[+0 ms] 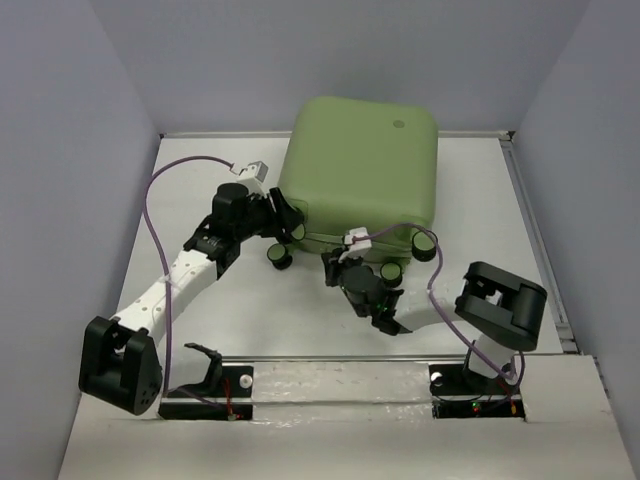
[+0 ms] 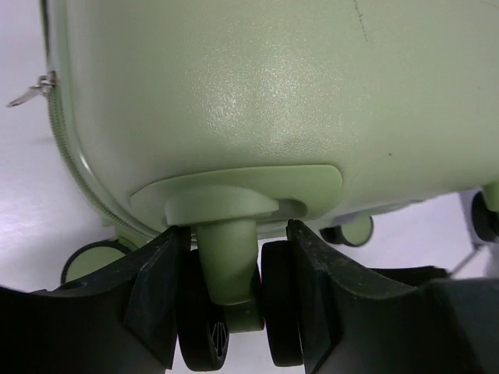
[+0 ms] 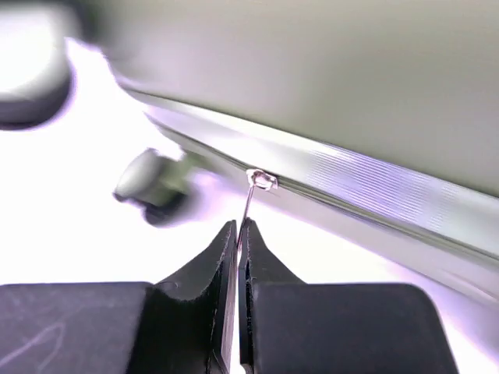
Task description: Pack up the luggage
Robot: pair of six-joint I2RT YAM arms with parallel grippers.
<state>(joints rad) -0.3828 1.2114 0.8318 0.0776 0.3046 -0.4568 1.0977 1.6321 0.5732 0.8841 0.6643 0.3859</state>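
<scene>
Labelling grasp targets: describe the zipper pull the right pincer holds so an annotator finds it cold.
Find the sage-green luggage, the largest thing in view, and follow the zipper along its near edge. The zipper pull is the thin metal tab there. Unlike the other pull, loose in the left wrist view, it is pinched in the shut right pincer.

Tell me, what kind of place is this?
Probably a robot test booth: plain grey walls box in a white table, with a left arm and right arm bolted at its near edge.
</scene>
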